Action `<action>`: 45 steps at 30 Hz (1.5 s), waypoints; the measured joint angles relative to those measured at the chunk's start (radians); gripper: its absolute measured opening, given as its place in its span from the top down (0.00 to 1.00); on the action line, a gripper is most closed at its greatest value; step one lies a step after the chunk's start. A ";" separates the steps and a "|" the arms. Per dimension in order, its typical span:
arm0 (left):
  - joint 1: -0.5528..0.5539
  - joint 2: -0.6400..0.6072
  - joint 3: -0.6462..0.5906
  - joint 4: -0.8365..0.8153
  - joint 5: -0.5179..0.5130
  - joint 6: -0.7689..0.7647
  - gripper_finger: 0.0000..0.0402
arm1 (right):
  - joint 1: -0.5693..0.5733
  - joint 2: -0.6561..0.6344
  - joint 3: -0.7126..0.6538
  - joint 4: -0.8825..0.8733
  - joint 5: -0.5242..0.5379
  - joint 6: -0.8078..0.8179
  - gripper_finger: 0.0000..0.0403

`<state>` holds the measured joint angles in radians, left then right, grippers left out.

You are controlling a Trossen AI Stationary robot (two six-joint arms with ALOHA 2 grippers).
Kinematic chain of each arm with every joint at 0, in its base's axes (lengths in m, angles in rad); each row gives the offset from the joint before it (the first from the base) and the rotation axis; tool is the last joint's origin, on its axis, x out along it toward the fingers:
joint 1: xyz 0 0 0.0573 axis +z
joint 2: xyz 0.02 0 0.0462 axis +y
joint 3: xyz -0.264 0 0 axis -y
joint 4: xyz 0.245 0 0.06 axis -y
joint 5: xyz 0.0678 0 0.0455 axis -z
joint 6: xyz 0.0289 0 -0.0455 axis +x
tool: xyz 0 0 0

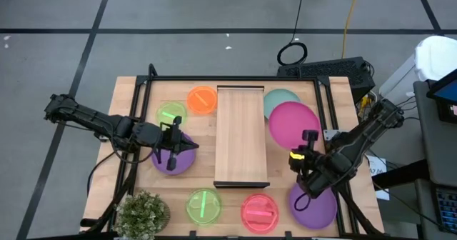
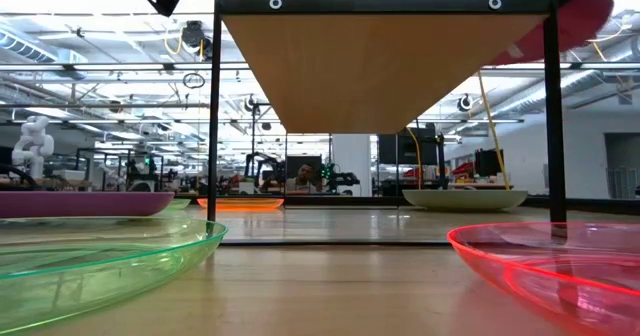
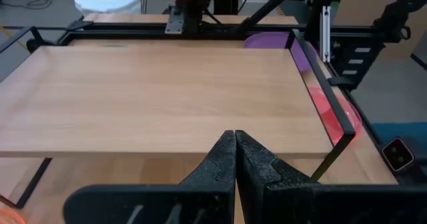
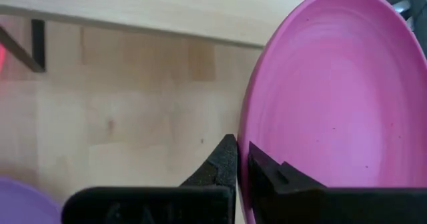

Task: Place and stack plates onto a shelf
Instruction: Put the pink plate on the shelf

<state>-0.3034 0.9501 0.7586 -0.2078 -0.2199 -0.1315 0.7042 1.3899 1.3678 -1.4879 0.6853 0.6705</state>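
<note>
The shelf (image 1: 241,134) stands mid-table, a light-wood board on dark bars. My right gripper (image 1: 309,136) is shut on a magenta plate (image 1: 291,120), held in the air just right of the shelf, over part of a teal plate (image 1: 277,97) that lies on the table. In the low view the magenta plate (image 2: 565,16) hangs at about board height. My left gripper (image 3: 235,151) is shut on nothing, left of the shelf and above a purple plate (image 1: 175,161); it points across the board (image 3: 160,97). My right gripper pinches the magenta plate's rim (image 4: 245,141) between its two fingers, one on each face. The fingers come at it slanting down from the near right. The plate is lifted clear of the table and tilted.
Small translucent plates lie on the tabletop: green (image 1: 171,113) and orange (image 1: 202,99) at the far left, green (image 1: 203,204) and pink-red (image 1: 258,211) near the front. A second purple plate (image 1: 315,204) lies at the near right under my right arm. A potted plant (image 1: 143,213) stands near left.
</note>
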 joint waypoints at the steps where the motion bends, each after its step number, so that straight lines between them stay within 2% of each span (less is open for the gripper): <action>1: 0.000 0.000 0.000 0.002 0.000 0.007 1.00 | -0.010 0.000 0.001 0.005 0.000 -0.024 1.00; 9: 0.002 0.000 0.000 0.038 -0.009 0.069 1.00 | -0.090 0.000 0.002 0.081 0.002 -0.275 1.00; 12: 0.002 0.000 0.000 0.050 -0.027 0.096 1.00 | -0.113 0.000 0.002 0.134 0.051 -0.364 1.00; 17: 0.002 0.000 0.000 0.053 -0.042 0.106 1.00 | -0.154 0.000 0.002 0.260 0.106 -0.542 1.00; 33: 0.002 0.000 0.000 0.041 -0.042 0.080 1.00 | -0.341 0.000 0.002 0.697 0.097 -1.093 1.00; 39: 0.002 0.000 0.000 0.040 -0.042 0.083 1.00 | -0.441 0.000 0.002 0.867 -0.037 -1.239 1.00; 45: 0.002 0.000 0.000 0.040 -0.041 0.103 1.00 | -0.542 0.000 0.002 0.897 -0.173 -1.259 1.00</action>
<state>-0.3016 0.9502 0.7586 -0.1675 -0.2611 -0.0289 0.1620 1.3899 1.3700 -0.5907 0.5128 -0.5884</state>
